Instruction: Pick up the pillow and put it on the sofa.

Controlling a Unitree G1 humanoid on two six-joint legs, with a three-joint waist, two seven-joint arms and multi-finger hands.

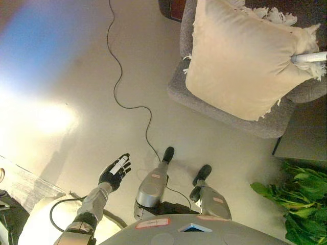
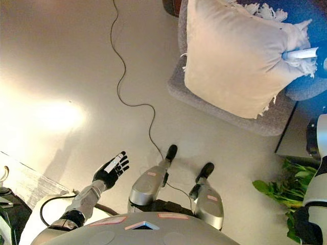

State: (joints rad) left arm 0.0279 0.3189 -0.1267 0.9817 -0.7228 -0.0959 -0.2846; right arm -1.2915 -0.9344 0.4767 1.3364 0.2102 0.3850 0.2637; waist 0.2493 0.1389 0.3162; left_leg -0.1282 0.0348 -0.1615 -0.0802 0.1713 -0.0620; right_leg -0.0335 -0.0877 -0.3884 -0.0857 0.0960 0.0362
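Held by the right hand over the grey sofa (image 1: 265,125), the cream pillow (image 1: 242,58) leans tilted across the seat, its lower corner near the sofa's front rim and its fringed upper edge toward the back. Pale, smooth floor (image 1: 76,76) spreads out from the sofa's front and off to its left, with a bright patch of light well away from the sofa on that side. A thin black cord (image 1: 118,76) winds over the floor, passing just left of the sofa's corner. Green leafy plant (image 1: 301,199) shows below the sofa's right end, beside a dark flat surface (image 1: 301,143) whose nature is hard to make out. Far from the sofa, at the lower left, a pale cloth-like sheet (image 1: 25,186) lies on the floor; it is cut off by the frame edge.

At the pillow's right corner, over the sofa's right end, a white fingertip (image 1: 309,57) of the right hand presses into the fringe. Everything else of that hand is cut off or hidden behind the pillow, so whether its fingers are curled on the pillow cannot be told. In the right eye view only a silver-grey stretch of the right arm shows below the sofa's right end.

Well below and left of the sofa, the left hand (image 1: 115,171) hovers over the floor with fingers straight and spread, holding nothing.
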